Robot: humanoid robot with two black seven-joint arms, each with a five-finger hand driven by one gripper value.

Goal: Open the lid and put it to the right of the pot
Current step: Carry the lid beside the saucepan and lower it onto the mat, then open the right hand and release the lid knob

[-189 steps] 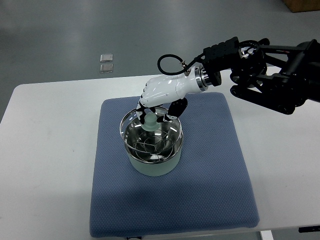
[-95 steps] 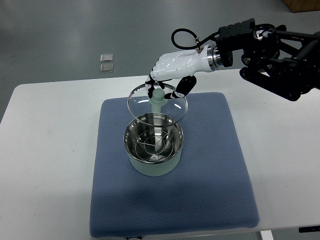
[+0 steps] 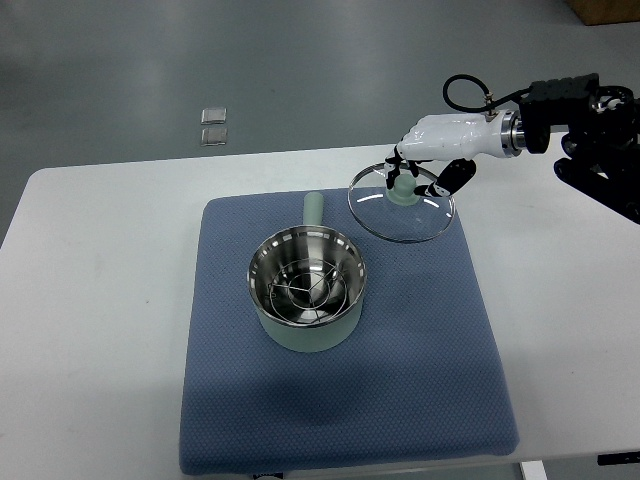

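While its arm runs off the right edge, the one right hand (image 3: 432, 160) pinches the knob of one glass lid (image 3: 401, 201), held above the mat (image 3: 345, 400), right of one pot (image 3: 306, 288).

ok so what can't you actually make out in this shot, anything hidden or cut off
- Top view: the lid is in the right hand, but the fingers cover the top of its knob.
- How high the lid hangs above the blue mat: a steep single view cannot settle it.
- The right arm is cut off by the right edge.
- Two small squares on the floor: too small to identify.
- The pot bottom, under a wire rack.
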